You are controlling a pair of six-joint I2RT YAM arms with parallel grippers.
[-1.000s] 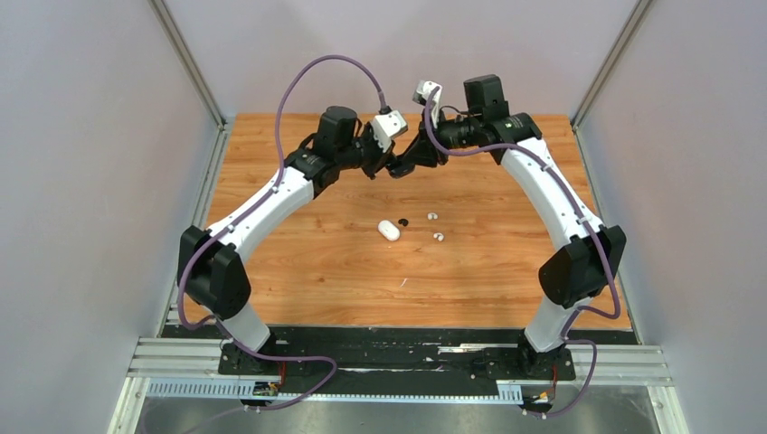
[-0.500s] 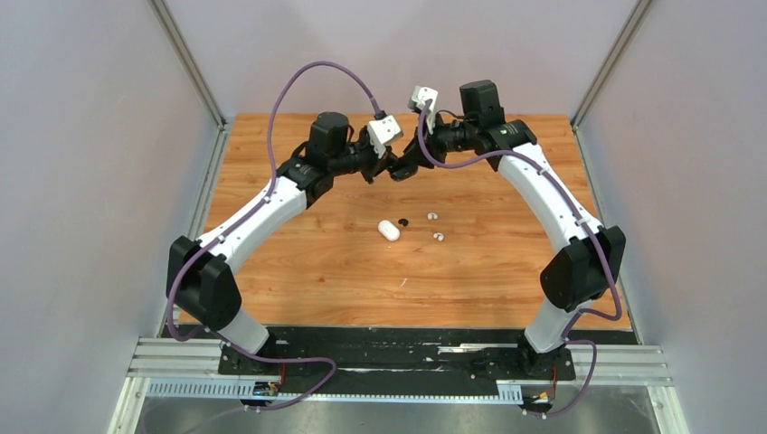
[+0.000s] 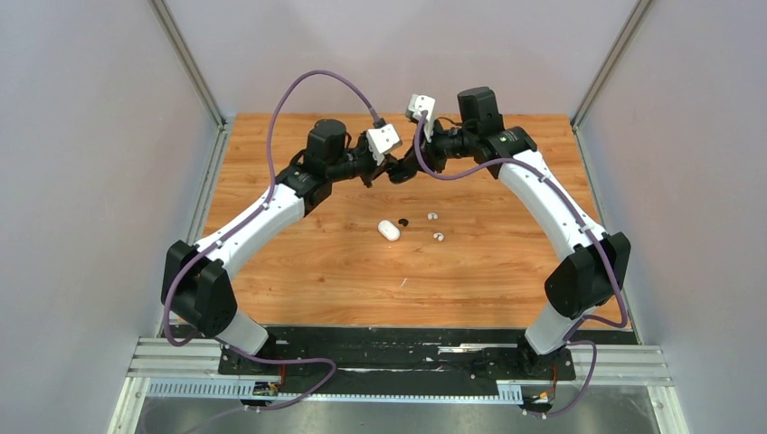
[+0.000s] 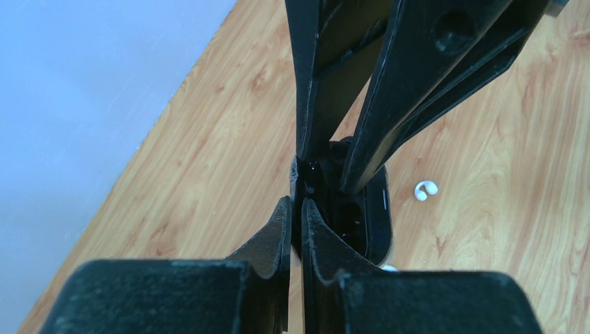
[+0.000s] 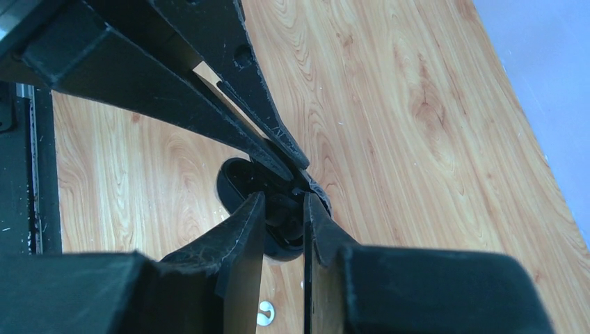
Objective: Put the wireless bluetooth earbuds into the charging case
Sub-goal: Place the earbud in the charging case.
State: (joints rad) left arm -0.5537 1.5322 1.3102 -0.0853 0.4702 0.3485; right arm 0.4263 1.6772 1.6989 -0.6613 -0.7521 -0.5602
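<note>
black case [image 5: 235, 179] clamped in right hand [image 5: 284, 203]; left hand [image 4: 296, 207] has its tips shut at it.

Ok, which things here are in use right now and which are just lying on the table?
In use: black case, held by the right gripper; left gripper, tips shut at it.
Lying idle: white case, black bud, two white buds.
</note>
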